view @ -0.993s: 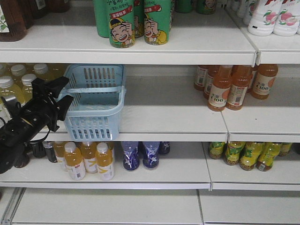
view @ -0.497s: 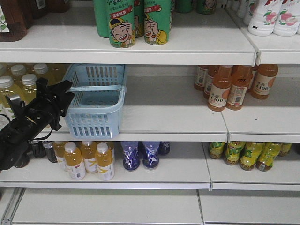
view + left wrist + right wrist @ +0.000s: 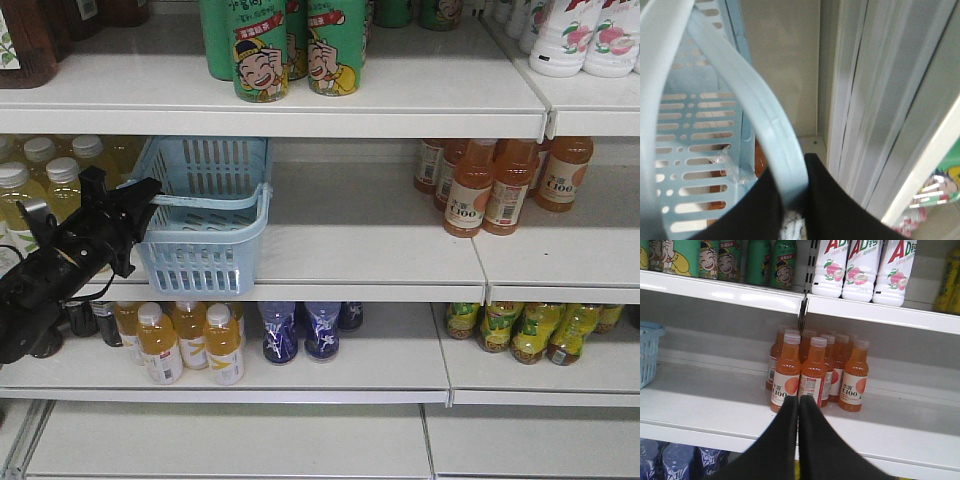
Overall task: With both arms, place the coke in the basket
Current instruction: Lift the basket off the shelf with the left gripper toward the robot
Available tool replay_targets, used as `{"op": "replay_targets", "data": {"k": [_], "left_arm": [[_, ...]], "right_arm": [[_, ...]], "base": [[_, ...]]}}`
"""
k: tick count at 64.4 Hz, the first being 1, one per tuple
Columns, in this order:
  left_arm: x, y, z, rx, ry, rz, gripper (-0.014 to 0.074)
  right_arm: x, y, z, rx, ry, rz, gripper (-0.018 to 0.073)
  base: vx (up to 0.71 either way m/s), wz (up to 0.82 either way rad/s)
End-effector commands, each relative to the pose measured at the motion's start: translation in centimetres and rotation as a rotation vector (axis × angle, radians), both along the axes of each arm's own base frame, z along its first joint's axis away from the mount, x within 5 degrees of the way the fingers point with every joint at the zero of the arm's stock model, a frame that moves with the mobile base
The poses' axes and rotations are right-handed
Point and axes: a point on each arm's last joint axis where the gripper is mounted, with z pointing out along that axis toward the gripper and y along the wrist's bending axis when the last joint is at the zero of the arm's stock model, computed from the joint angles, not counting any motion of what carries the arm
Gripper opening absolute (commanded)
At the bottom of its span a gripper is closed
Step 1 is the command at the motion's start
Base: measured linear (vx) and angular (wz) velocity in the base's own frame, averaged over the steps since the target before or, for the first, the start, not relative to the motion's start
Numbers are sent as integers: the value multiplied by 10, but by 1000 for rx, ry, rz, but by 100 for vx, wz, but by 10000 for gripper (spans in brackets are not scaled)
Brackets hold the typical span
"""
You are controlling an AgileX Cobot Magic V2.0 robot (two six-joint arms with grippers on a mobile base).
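Evidently the left claw (image 3: 138, 200) pinches the basket (image 3: 200, 262) by its handle (image 3: 772, 140) — likely to lift it off the shelf (image 3: 700, 390); the right claw (image 3: 798, 412) is pressed together, empty.

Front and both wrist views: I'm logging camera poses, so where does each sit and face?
Front: off the arms, facing shelves head-on; left pincer at basket handle.
Left wrist: behind that pincer, looking along the handle it clamps.
Right wrist: behind shut right pincer, facing orange bottles.
Shared: all three show the basket.
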Motion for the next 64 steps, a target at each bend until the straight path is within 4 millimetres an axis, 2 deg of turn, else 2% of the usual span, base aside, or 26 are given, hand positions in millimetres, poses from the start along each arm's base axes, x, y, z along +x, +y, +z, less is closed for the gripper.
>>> {"op": "replay_targets", "data": {"k": [1, 13, 29, 38, 48, 64], "left_arm": [[-4, -10, 30, -6, -167, -104, -8], [-13, -20, 38, -64, -218, -248, -8], [-35, -37, 48, 25, -196, -496, -8], [-62, -42, 58, 76, -192, -586, -8], [-102, -46, 68, 130, -185, -670, -8], [-157, -51, 75, 156, -119, -795, -7]], "right_arm": [[-2, -1, 4, -6, -82, -9, -2], [-2, -1, 4, -6, -82, -9, -2], [-2, -1, 4, -6, -82, -9, -2], [-2, -1, 4, -6, -82, -9, -2], [-2, -1, 4, -6, -82, -9, -2], [-2, -1, 4, -6, -82, -9, -2]], "base": [[0, 0], [0, 0], [0, 0], [0, 0], [0, 0], [0, 0]]}}
